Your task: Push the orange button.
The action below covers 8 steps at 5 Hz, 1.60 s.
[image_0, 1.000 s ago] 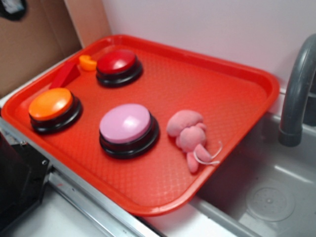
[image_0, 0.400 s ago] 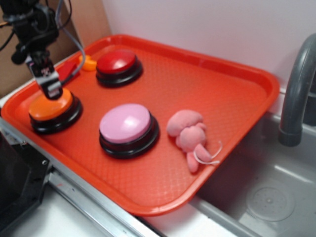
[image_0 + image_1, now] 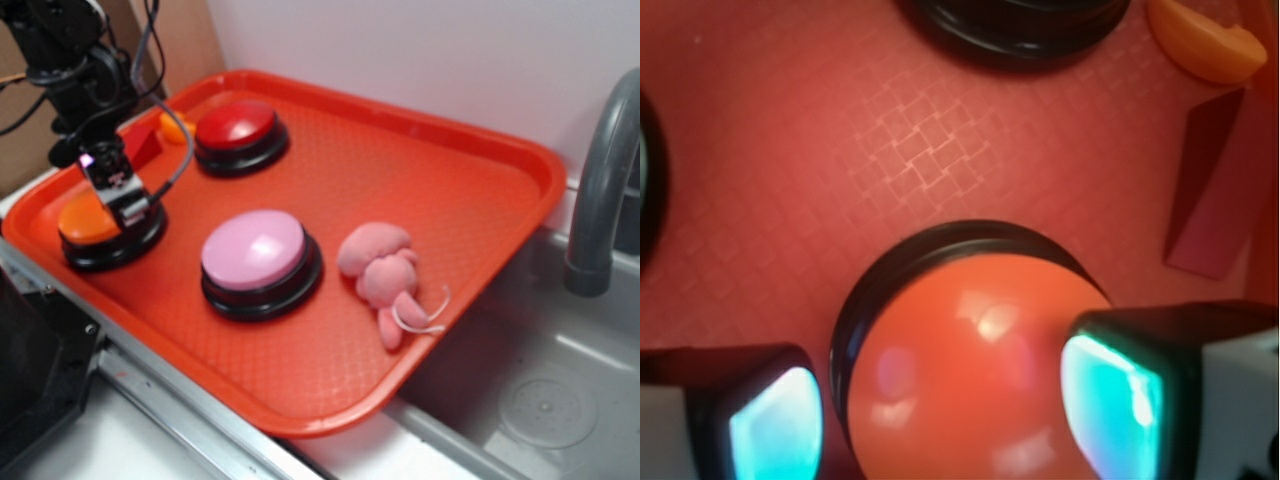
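Pincer (image 3: 125, 205) on orange button (image 3: 85, 222), beside pink button (image 3: 255, 250)

The orange button (image 3: 970, 390) has a glossy, smooth plastic dome on a shiny black base. The red tray (image 3: 420, 170) is matt plastic with a fine woven texture. The pink toy (image 3: 385, 270) looks like soft plush cloth.

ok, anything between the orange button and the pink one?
Nothing. In the exterior view only bare tray separates the orange button and pink button. The pincer sits over the orange button's right side, not in that gap.
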Motion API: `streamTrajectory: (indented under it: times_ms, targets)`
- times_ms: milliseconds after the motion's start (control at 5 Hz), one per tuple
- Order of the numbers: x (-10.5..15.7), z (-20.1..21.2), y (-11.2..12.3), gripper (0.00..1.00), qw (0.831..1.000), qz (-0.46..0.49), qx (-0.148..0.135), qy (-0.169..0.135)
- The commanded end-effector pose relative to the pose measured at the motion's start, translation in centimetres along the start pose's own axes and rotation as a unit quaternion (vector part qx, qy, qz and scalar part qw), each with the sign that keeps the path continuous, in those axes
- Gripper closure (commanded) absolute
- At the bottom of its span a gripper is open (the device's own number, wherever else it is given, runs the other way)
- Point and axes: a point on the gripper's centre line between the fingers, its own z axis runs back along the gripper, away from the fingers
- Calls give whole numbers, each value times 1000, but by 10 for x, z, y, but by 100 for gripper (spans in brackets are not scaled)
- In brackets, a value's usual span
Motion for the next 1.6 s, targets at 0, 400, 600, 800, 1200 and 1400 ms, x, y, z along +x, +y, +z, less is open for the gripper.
streamTrajectory:
  times_ms: [0, 400, 600, 800, 1200, 1400]
  targets:
    - [15, -12, 11, 0, 1000, -4, -12, 28]
    - [12, 29, 14, 0, 1000, 13, 6, -8]
    - [0, 62, 29, 0, 996, 79, 32, -12]
    - [3, 65, 31, 0, 996, 86, 30, -2]
    - [4, 77, 34, 0, 996, 79, 42, 2]
    - [1, 75, 35, 0, 996, 80, 33, 8]
